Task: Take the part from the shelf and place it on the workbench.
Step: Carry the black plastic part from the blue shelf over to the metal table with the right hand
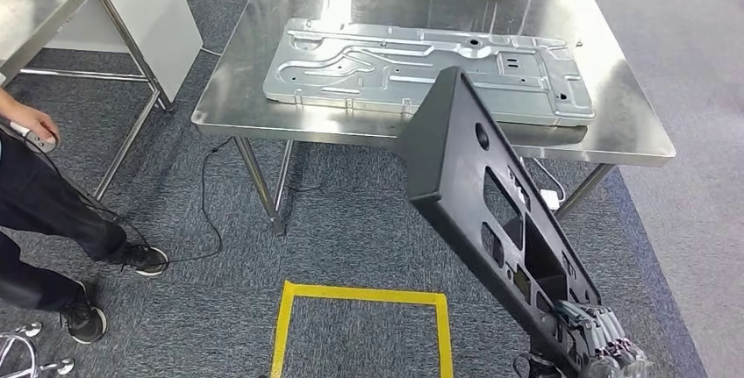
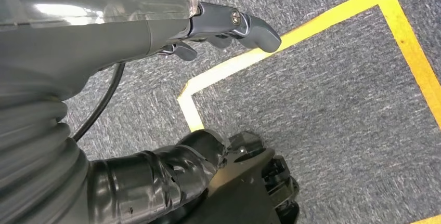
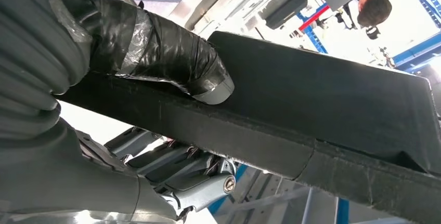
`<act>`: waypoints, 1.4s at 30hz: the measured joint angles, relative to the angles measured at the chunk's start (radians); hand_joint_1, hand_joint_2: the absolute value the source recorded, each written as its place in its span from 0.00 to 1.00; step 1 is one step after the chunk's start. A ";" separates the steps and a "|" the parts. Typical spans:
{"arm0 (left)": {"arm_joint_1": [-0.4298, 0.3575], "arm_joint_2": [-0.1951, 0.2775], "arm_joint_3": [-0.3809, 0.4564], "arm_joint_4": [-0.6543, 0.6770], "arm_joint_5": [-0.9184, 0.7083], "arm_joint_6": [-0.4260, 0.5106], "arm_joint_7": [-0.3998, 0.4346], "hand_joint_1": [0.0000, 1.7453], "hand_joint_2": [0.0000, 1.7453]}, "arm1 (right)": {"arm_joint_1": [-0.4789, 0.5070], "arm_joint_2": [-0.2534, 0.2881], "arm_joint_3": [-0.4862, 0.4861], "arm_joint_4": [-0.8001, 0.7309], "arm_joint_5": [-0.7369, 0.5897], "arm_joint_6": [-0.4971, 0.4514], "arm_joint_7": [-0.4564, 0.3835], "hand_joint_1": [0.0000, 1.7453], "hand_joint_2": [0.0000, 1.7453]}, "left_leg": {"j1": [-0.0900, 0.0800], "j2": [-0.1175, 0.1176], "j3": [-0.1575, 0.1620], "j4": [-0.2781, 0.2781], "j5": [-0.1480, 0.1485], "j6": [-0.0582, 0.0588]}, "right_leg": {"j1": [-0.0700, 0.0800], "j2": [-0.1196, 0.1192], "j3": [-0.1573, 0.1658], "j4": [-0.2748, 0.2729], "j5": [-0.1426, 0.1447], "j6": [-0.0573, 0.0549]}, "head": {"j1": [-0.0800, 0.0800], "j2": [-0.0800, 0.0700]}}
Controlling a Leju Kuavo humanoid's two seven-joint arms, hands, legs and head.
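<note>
Nearest the camera, the black part [image 1: 491,211] is clamped in the right robot hand [image 1: 597,343] at its lower end; in the right wrist view the taped thumb [image 3: 171,60] is pressed on one face and the lighter fingers [image 3: 192,174] are curled under the opposite edge, so the long panel is pinched through its thickness. It is held tilted, with its far end raised above the near edge of the worktop [image 1: 263,119], probably so that the end can be carried over the edge before being lowered. The left robot hand [image 2: 223,29] is seen hanging over the carpet with nothing in it, its fingers loosely apart (it takes no share of the load). On the floor just short of the worktop, a yellow tape square [image 1: 364,295] is marked, likely as a standing spot. On the worktop itself a stamped metal sheet [image 1: 430,67] lies flat, filling much of the middle. To the worktop's left a person [image 1: 44,211] stands by.
</note>
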 joint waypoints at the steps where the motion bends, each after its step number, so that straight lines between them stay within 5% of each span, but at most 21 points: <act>1: 0.001 0.000 0.000 0.000 0.000 0.000 0.000 0.00 1.00 | 0.000 0.000 0.000 0.001 -0.002 0.000 -0.006 1.00 1.00 | 0.001 0.000 0.010 0.000 -0.007 -0.002 | -0.002 -0.001 0.007 -0.035 0.036 0.001 | 0.000 0.000; 3: 0.001 0.000 0.000 0.000 -0.002 0.000 0.000 0.00 1.00 | -0.003 0.000 0.000 0.001 -0.006 0.000 -0.020 1.00 1.00 | 0.002 0.000 0.031 -0.001 -0.022 -0.008 | -0.003 -0.006 0.050 -0.156 0.114 -0.003 | 0.001 0.000; 4: 0.001 0.000 -0.001 0.000 -0.003 -0.001 0.000 0.00 1.00 | -0.006 0.000 0.000 0.000 -0.007 0.000 -0.026 1.00 1.00 | 0.002 0.001 0.037 -0.003 -0.028 -0.012 | 0.001 -0.010 0.067 -0.204 0.126 -0.009 | 0.001 0.000; 9: -0.003 0.000 -0.001 0.000 -0.006 -0.001 0.000 0.00 1.00 | -0.012 0.000 -0.001 -0.005 -0.009 0.000 -0.036 1.00 1.00 | 0.000 0.002 0.054 0.022 -0.047 -0.043 | 0.008 -0.008 0.098 -0.251 0.122 -0.051 | 0.002 0.000; 11: -0.004 0.000 -0.002 0.000 -0.008 -0.003 -0.001 0.00 1.00 | -0.019 0.000 -0.001 -0.010 -0.006 0.000 -0.043 1.00 1.00 | 0.003 0.001 0.016 0.099 -0.085 -0.047 | 0.008 -0.007 0.115 -0.257 0.116 -0.063 | 0.000 0.000; 14: -0.003 0.001 -0.002 0.000 -0.010 -0.006 -0.001 0.00 1.00 | -0.030 0.000 -0.001 -0.014 0.000 0.000 -0.049 1.00 1.00 | 0.003 0.000 -0.093 0.257 -0.146 -0.052 | 0.016 -0.004 0.127 -0.256 0.103 -0.075 | -0.001 0.000; 16: 0.000 0.001 -0.002 0.000 -0.014 -0.006 -0.001 0.00 1.00 | -0.037 0.000 -0.001 -0.018 0.003 0.000 -0.049 1.00 1.00 | 0.003 0.000 -0.116 0.242 -0.103 -0.048 | 0.020 0.001 0.142 -0.256 0.090 -0.076 | -0.001 0.000; 18: 0.002 0.002 -0.003 0.000 -0.019 -0.006 0.000 0.00 1.00 | -0.048 0.000 -0.001 -0.023 0.003 0.000 -0.050 1.00 1.00 | 0.000 -0.001 -0.092 0.129 -0.008 -0.037 | 0.023 0.003 0.160 -0.256 0.077 -0.074 | 0.000 0.000; 19: 0.001 0.003 -0.004 0.000 -0.021 -0.006 0.000 0.00 1.00 | -0.056 0.000 -0.001 -0.026 0.002 0.000 -0.050 1.00 1.00 | -0.004 -0.001 -0.083 0.078 0.014 -0.033 | 0.023 0.004 0.165 -0.255 0.072 -0.071 | 0.000 0.000; 24: 0.002 0.006 -0.014 0.000 -0.033 -0.006 0.002 0.00 1.00 | -0.090 -0.003 -0.001 -0.041 0.003 0.000 -0.051 1.00 1.00 | -0.008 -0.002 -0.062 0.018 0.040 -0.012 | 0.022 0.004 0.168 -0.249 0.051 -0.047 | -0.002 0.000; 26: 0.000 0.006 -0.020 0.000 -0.037 -0.006 0.003 0.00 1.00 | -0.107 -0.008 -0.002 -0.045 0.006 0.000 -0.050 1.00 1.00 | -0.001 0.000 -0.045 0.002 0.042 -0.004 | 0.019 0.002 0.141 -0.189 0.021 -0.036 | 0.000 0.000; 28: -0.004 0.006 -0.023 0.000 -0.040 -0.006 0.003 0.00 1.00 | -0.123 -0.016 -0.002 -0.046 0.009 0.000 -0.044 1.00 1.00 | -0.001 0.000 -0.033 -0.002 0.034 -0.001 | 0.011 0.000 0.068 -0.064 -0.021 -0.026 | 0.001 0.000; 30: -0.004 0.006 -0.025 0.000 -0.042 -0.007 0.003 0.00 1.00 | -0.137 -0.025 -0.002 -0.044 0.015 0.000 -0.033 1.00 1.00 | 0.000 -0.001 -0.021 -0.002 0.022 -0.003 | 0.002 -0.001 0.006 0.011 -0.017 -0.017 | 0.001 0.000; 31: -0.004 0.007 -0.026 0.000 -0.043 -0.007 0.004 0.00 1.00 | -0.144 -0.030 -0.002 -0.043 0.018 0.000 -0.028 1.00 1.00 | 0.001 -0.001 -0.012 -0.001 0.015 -0.005 | -0.002 -0.001 0.001 -0.005 0.015 -0.014 | 0.001 0.000; 34: -0.004 0.007 -0.028 0.000 -0.048 -0.010 0.005 0.00 1.00 | -0.172 -0.044 -0.002 -0.038 0.030 0.000 -0.011 1.00 1.00 | 0.003 -0.003 0.015 -0.001 -0.009 -0.020 | -0.007 -0.005 0.059 -0.173 0.129 -0.010 | 0.001 0.000; 39: -0.010 0.007 -0.038 0.000 -0.056 -0.016 0.007 0.00 1.00 | -0.213 -0.063 -0.001 -0.025 0.042 0.000 0.021 1.00 1.00 | 0.002 -0.001 0.021 -0.007 -0.028 -0.049 | 0.001 -0.003 0.091 -0.244 0.119 -0.041 | 0.000 0.000; 42: -0.012 0.008 -0.045 0.000 -0.060 -0.018 0.007 0.00 1.00 | -0.239 -0.072 -0.001 -0.017 0.048 0.000 0.035 1.00 1.00 | 0.004 -0.001 -0.030 0.105 -0.080 -0.056 | 0.002 -0.005 0.114 -0.256 0.109 -0.062 | -0.001 0.000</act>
